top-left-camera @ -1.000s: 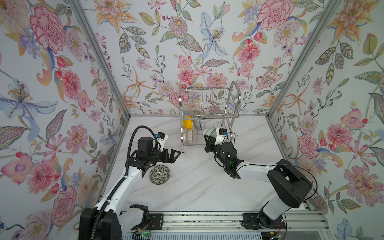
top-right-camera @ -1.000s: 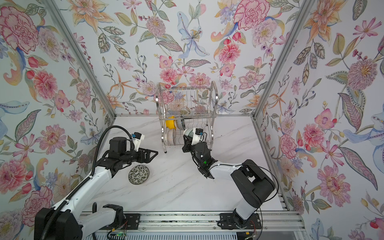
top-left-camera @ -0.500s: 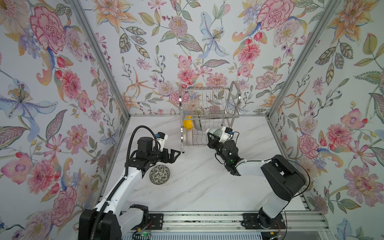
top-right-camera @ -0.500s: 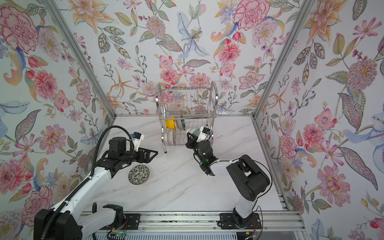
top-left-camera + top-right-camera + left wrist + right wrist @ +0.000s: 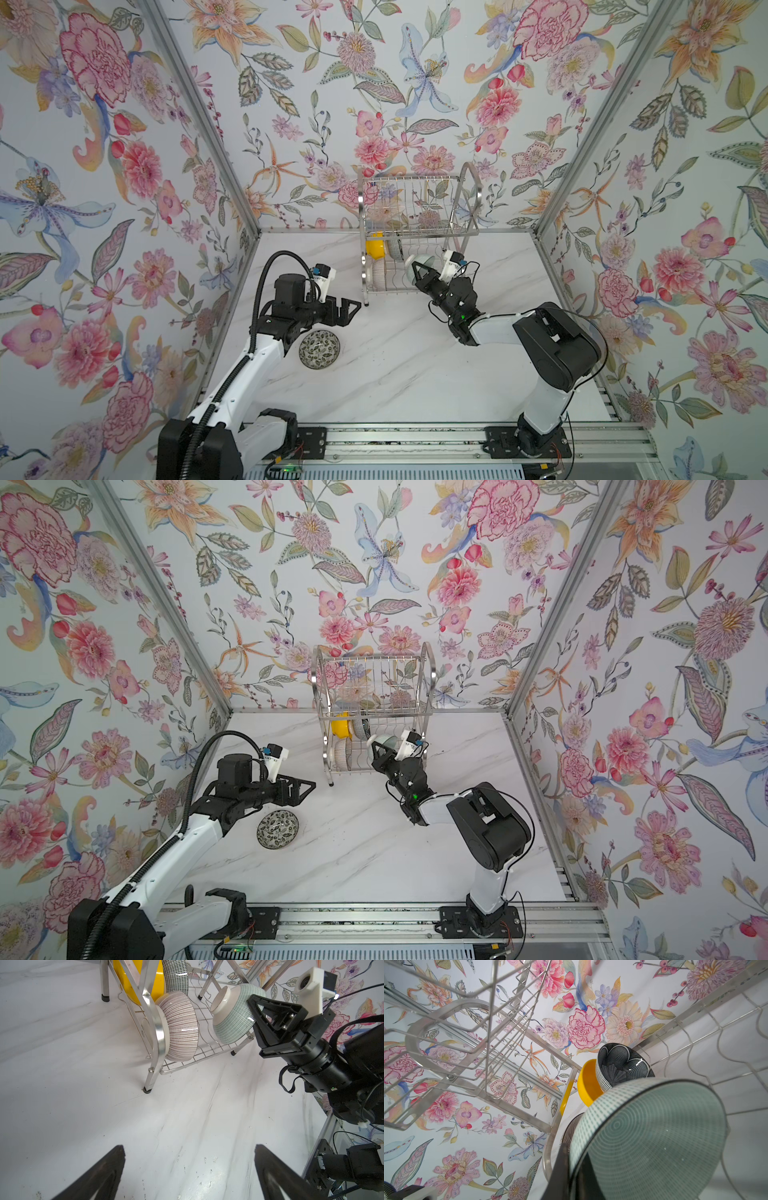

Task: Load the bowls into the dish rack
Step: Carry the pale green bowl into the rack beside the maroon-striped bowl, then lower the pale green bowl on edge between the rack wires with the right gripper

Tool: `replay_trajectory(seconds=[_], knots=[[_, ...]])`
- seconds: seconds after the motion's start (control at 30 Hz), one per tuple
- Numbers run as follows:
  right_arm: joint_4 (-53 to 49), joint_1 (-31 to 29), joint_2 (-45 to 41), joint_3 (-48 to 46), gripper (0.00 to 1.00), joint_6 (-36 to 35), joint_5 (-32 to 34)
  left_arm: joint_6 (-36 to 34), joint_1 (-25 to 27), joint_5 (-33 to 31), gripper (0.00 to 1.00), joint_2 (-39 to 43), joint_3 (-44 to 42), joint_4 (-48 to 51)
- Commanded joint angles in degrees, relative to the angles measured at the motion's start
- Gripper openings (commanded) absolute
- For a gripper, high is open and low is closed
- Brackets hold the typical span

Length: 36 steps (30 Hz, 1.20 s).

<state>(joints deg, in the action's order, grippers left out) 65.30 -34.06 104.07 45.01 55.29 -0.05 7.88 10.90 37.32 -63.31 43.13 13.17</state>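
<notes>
The two-tier steel wire dish rack [image 5: 411, 178] stands at the table's back edge. At the left end of its lower tier the yellow bowl [image 5: 374, 247], navy bowl [image 5: 395, 249] and pink ribbed bowl [image 5: 379, 272] stand on edge. The pale green bowl [image 5: 422, 262] hangs tilted beside them, its rim pinched by the right gripper [image 5: 420, 275]. The white speckled bowl [image 5: 319, 349] sits upright on the table, well apart
</notes>
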Motion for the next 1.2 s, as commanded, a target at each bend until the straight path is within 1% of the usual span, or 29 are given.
replay_trajectory(seconds=[0.0,0.27,0.53,0.57,0.7,0.93,1.17], knots=[[6.6,0.9,0.8,2.6,0.00,2.9,-2.7,-1.3,0.4,0.8,0.99,0.4,-0.7,-0.5],[9.5,2.2,3.8,4.8,0.00,6.1,-8.3,-1.5,0.4,0.9,0.99,0.0,-0.5,-0.3],[12.4,2.2,7.6,7.6,0.00,10.0,-14.4,-1.6,0.4,0.9,0.99,-0.3,-0.5,0.0],[12.6,4.1,7.9,7.8,0.00,10.3,-15.2,-1.7,0.4,0.9,0.99,-0.3,-0.5,0.0],[13.3,4.8,9.0,8.6,0.00,11.4,-18.5,-1.7,0.4,1.0,0.99,-0.7,-0.5,0.0],[14.1,6.4,11.3,11.3,0.00,13.9,-26.6,-1.9,0.5,1.1,0.99,-1.1,-0.3,0.4],[13.9,7.4,12.2,12.3,0.00,14.8,-30.9,-1.9,0.6,1.2,0.99,-1.5,-0.2,0.4]])
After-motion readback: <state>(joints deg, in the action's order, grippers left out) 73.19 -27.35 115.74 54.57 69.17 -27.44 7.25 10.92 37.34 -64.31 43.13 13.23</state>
